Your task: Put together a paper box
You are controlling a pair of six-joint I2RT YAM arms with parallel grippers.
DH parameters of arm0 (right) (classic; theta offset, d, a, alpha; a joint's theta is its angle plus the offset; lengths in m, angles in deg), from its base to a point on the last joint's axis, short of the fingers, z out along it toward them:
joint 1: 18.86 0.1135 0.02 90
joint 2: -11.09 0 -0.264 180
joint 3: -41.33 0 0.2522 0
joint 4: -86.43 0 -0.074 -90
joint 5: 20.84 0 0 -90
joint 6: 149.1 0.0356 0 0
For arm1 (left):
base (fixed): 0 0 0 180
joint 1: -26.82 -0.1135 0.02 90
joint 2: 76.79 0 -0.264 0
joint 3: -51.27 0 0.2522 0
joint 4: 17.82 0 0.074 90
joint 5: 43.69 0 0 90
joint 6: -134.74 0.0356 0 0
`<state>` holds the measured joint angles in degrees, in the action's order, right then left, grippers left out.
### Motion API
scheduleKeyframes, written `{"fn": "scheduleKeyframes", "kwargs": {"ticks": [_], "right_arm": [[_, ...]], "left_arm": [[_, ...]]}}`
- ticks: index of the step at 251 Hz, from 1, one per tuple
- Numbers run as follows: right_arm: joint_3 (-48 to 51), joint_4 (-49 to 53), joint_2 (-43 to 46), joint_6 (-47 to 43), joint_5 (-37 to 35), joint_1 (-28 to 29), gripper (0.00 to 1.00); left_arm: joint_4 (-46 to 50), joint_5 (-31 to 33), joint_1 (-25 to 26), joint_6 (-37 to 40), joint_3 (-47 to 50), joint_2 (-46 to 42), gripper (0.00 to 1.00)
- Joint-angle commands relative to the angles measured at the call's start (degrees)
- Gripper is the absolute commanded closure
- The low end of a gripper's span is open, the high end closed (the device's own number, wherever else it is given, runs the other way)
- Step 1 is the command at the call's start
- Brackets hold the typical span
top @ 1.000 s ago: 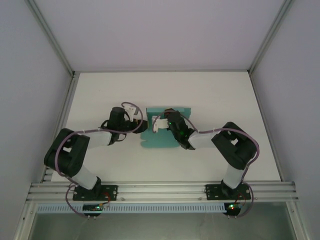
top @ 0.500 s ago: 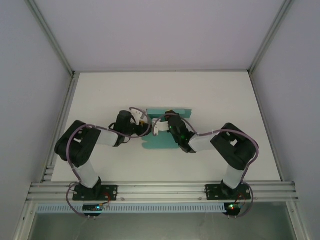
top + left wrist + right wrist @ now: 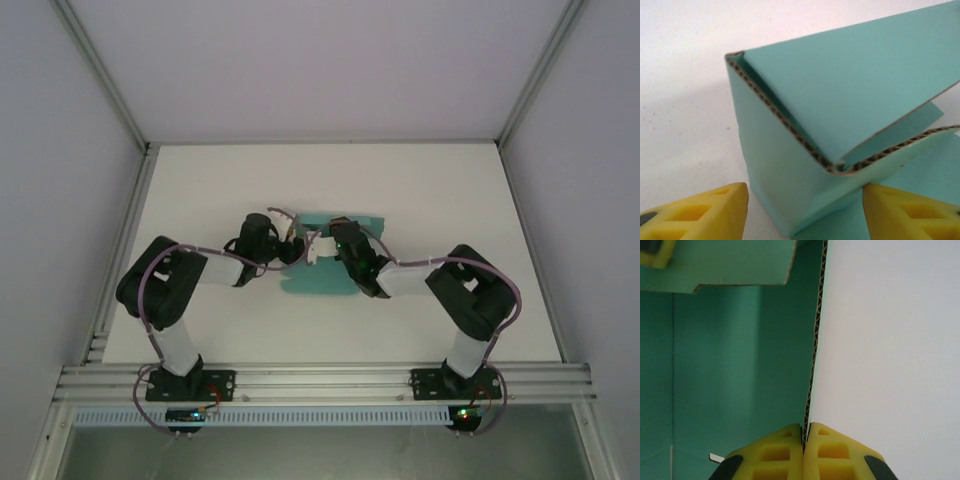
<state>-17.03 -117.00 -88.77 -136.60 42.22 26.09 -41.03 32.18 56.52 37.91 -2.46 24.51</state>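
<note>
The paper box (image 3: 322,282) is a teal corrugated card, partly folded, lying mid-table. My right gripper (image 3: 322,246) is over its middle; in the right wrist view the right gripper (image 3: 804,437) is shut on an upright wall of the paper box (image 3: 730,365), seen edge-on. My left gripper (image 3: 298,249) is at the card's left side. In the left wrist view the left gripper (image 3: 805,215) is open, with a raised folded corner of the paper box (image 3: 850,90) between its yellow fingertips (image 3: 700,212). The left fingertip stands apart from the card.
The white table (image 3: 450,190) has free room around the card on all sides. Aluminium rails (image 3: 320,380) run along the near edge and up the left side. Pale walls enclose the table at the back and sides.
My left arm has swung right, bringing its gripper from beside the card up against its left folded flap. The right gripper has held its grip in place.
</note>
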Motion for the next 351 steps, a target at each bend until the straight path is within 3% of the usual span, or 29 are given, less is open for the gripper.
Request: {"fn": "scheduleKeyframes", "kwargs": {"ticks": [1, 84, 137, 203, 224, 238, 250, 293, 332, 351], "right_arm": [[1.0, 16.7, -2.7, 1.9, 8.3, 0.3, 1.00], [-1.3, 21.1, -3.4, 4.0, 11.2, -0.7, 1.00], [-1.8, 20.6, -3.2, 6.1, 11.0, -1.2, 1.00], [-1.9, 20.7, -2.9, 6.4, 10.5, -1.4, 1.00], [-2.3, 19.9, -3.5, 6.5, 9.8, -1.2, 1.00], [-2.6, 19.4, -3.8, 6.8, 9.6, -1.1, 1.00], [-2.8, 19.5, -4.1, 7.1, 9.5, -1.0, 1.00], [-2.6, 20.2, -4.2, 7.5, 9.7, -1.1, 1.00], [-2.7, 21.0, -4.2, 7.6, 10.5, -1.5, 1.00], [-2.9, 21.3, -4.4, 7.6, 10.6, -1.6, 1.00]], "left_arm": [[-5.9, -1.2, 0.4, 0.1, -4.8, 0.5, 0.44], [-7.3, 0.3, 0.5, -2.0, -8.5, 5.1, 0.65], [-7.7, 5.9, 1.2, -5.7, -9.1, 7.4, 0.83], [-3.2, 8.9, 1.5, -6.1, -11.3, 7.8, 0.89], [1.7, 15.5, 3.0, -6.3, -14.1, 8.3, 0.91], [4.9, 23.7, 4.2, -8.0, -15.8, 8.9, 1.00], [6.5, 28.0, 4.7, -9.4, -16.7, 9.6, 1.00], [8.6, 30.1, 5.0, -12.0, -16.1, 11.1, 1.00], [3.3, 23.5, 4.7, -7.2, -13.3, 11.3, 0.84], [3.8, 21.7, 4.2, -6.2, -13.7, 11.2, 0.82]]}}
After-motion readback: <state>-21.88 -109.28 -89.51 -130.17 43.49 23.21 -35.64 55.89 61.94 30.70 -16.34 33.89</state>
